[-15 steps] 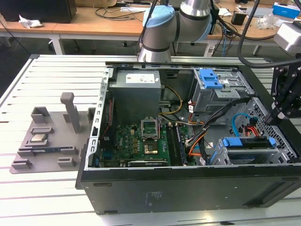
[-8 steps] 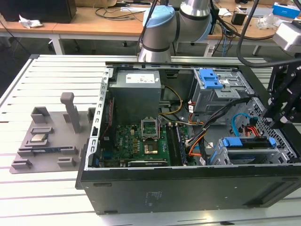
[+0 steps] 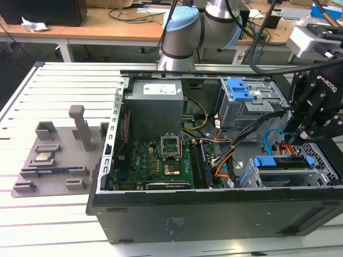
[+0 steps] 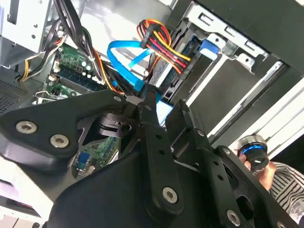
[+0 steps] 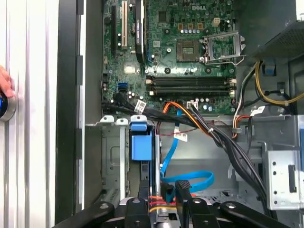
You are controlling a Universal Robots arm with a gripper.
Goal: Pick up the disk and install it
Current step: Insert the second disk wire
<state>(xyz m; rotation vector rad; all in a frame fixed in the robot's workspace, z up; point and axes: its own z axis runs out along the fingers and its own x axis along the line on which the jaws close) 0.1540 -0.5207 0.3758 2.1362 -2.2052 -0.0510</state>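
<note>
Exterior view: the black tool (image 3: 310,133) hangs over the open computer case (image 3: 214,214) toward the exterior view's right, just above the lower drive bay (image 3: 289,168). Its fingers (image 4: 153,124) stand a little apart in the second wrist view, with a narrow gap between them, and nothing is gripped there; whether the tips touch anything below I cannot tell.

The disk (image 3: 284,163) sits in that lower bay, upright on its edge, with its blue carrier frame showing along the top and a blue tab at the end nearer the motherboard (image 3: 161,160). In the first wrist view the blue tab of the disk (image 5: 141,145) lies inside the grey bay walls, right beside the tool's fingertips. A light blue data cable (image 5: 187,178) and a red, yellow and orange power cable (image 4: 164,45) run close by the bay.

A second grey drive cage (image 3: 249,99) with a blue latch sits further back in the case. On the slatted surface (image 3: 59,214) at the exterior view's left rests a grey parts tray (image 3: 53,160). A person's hand (image 5: 4,88) rests on a round button at the case's side.
</note>
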